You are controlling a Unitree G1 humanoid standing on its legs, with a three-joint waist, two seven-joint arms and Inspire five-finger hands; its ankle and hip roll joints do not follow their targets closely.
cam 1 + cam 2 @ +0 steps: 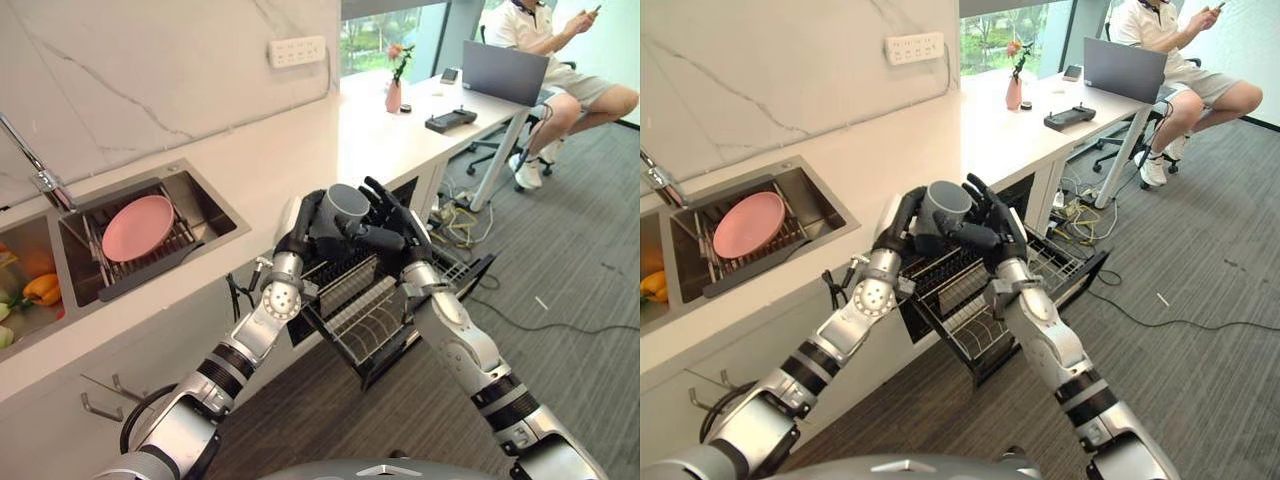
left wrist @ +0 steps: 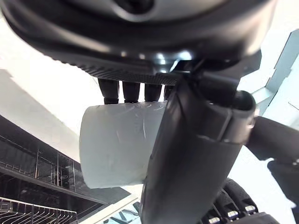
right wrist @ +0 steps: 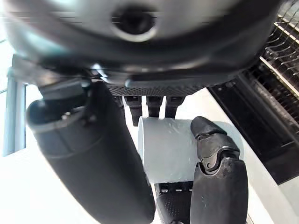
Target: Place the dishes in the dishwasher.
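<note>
A grey cup (image 1: 345, 205) hangs upright in the air above the pulled-out dishwasher rack (image 1: 372, 322), held in my left hand alone. My left hand (image 1: 300, 228) grips it from the counter side, fingers behind the cup (image 2: 117, 144) and thumb (image 2: 187, 158) across its front. From the other side my right hand (image 1: 402, 228) nears the cup (image 3: 168, 149) still open, fingers clear of its far wall and thumb (image 1: 376, 238) lying across the near wall. A pink plate (image 1: 138, 227) rests on a dark drain rack in the sink (image 1: 215, 205).
The white counter (image 1: 290, 150) runs along the marble wall, with a tap (image 1: 40, 170) at the left and vegetables (image 1: 40, 288) in the left basin. A desk with a vase (image 1: 394, 95) and laptop (image 1: 505, 70) stands behind; a person (image 1: 560, 60) sits there.
</note>
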